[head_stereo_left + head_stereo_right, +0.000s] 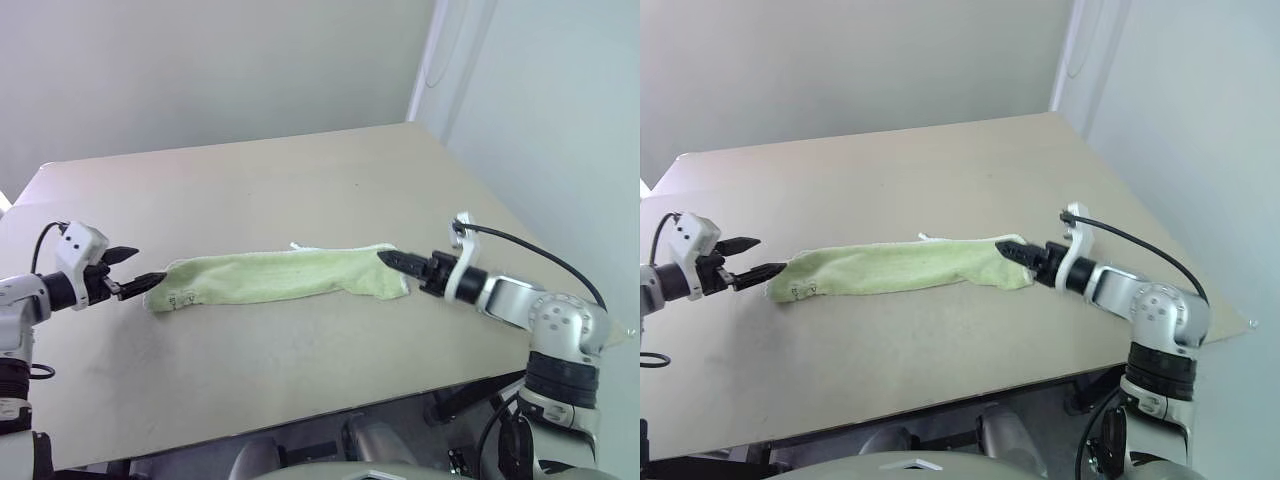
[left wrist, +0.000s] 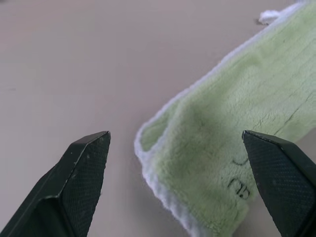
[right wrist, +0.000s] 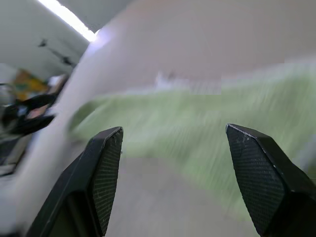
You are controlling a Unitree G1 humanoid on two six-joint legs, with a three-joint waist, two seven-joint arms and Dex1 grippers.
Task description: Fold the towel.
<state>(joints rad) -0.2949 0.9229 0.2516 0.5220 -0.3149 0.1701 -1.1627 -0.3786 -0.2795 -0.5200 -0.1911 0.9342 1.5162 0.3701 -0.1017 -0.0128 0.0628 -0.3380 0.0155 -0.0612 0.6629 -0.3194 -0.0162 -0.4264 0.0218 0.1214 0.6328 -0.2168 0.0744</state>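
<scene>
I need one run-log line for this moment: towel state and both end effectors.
towel: folded long strip, flat on table | left end effector: open, at its left end | right end effector: open, at its right end

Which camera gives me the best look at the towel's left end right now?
The left wrist view: the towel end lies sharp between the open left end effector fingers, stitched edge visible. The eye views show the whole folded strip; the right wrist view blurs it.
</scene>
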